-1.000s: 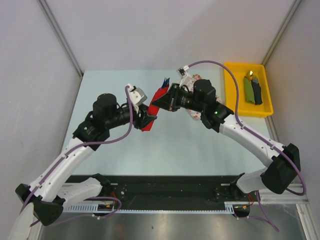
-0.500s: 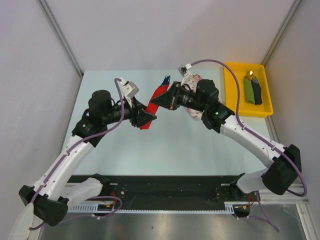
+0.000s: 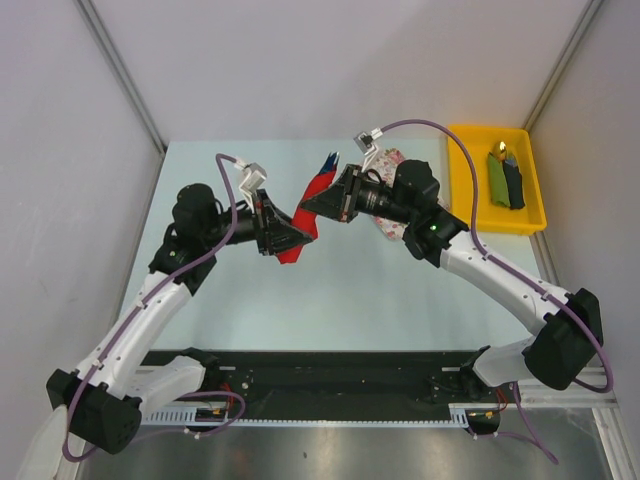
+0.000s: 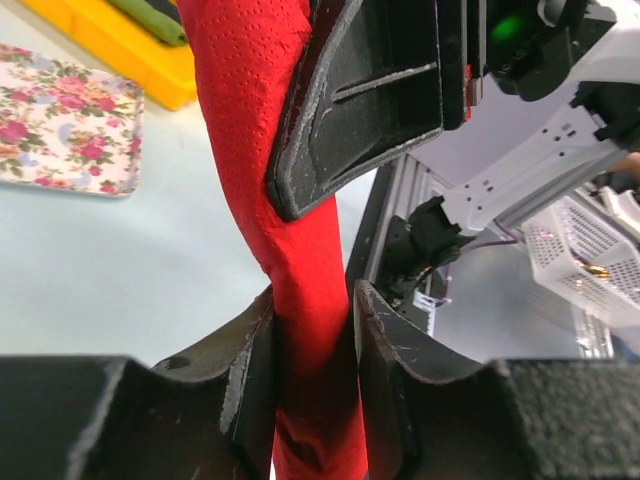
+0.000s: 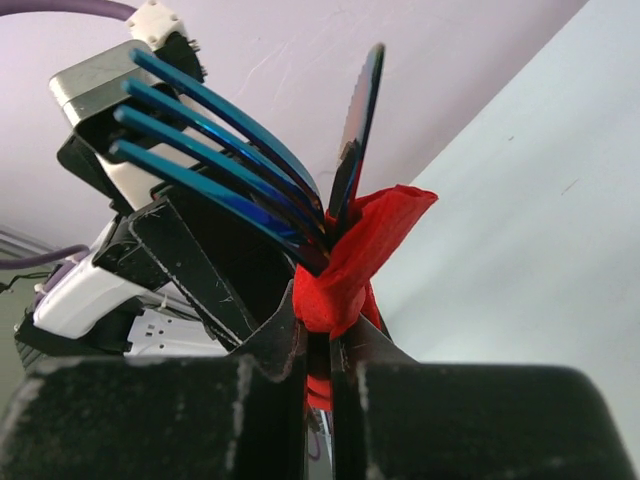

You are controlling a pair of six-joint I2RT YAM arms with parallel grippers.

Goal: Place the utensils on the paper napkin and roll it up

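The red paper napkin [image 3: 303, 222] is rolled into a long bundle around the utensils and is held above the table between both arms. Blue utensil ends [image 3: 331, 160] stick out of its far end; in the right wrist view a blue fork [image 5: 215, 140] and another blue piece fan out of the red napkin [image 5: 360, 255]. My left gripper [image 3: 292, 238] is closing on the lower part of the rolled napkin [image 4: 300, 250]. My right gripper [image 3: 312, 207] is shut on the upper part of the roll.
A pink floral plate [image 3: 388, 225] lies on the table under the right arm, and it also shows in the left wrist view [image 4: 60, 120]. A yellow tray [image 3: 470, 200] at the back right holds green and dark rolls [image 3: 505, 180].
The left arm has turned its wrist while closing on the roll's lower end. The right gripper and the roll have barely shifted.
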